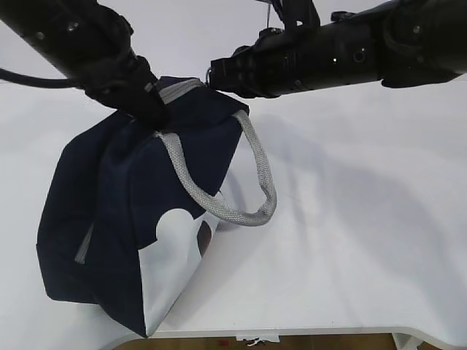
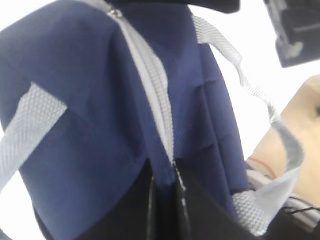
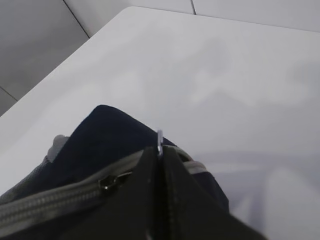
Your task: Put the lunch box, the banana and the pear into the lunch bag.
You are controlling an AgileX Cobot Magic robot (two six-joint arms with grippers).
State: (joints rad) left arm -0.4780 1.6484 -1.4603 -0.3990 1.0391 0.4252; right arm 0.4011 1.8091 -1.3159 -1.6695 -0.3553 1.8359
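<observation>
The navy lunch bag [image 1: 131,219] stands on the white table, its grey zipper [image 2: 150,85] closed along the top. A grey handle [image 1: 248,182] hangs down its right side, and a white patch [image 1: 171,255] shows low on the front. My left gripper [image 2: 167,172] is shut on the bag's top fabric at the zipper's end, at the bag's upper left [image 1: 149,102]. My right gripper [image 3: 160,152] is shut on the zipper's metal ring pull [image 3: 159,140], at the bag's top right corner [image 1: 215,76]. The lunch box, banana and pear are out of view.
The white table [image 1: 365,219] stretches to the right of the bag; its front edge [image 1: 328,332] runs along the bottom. Both black arms reach in above the bag from the upper corners.
</observation>
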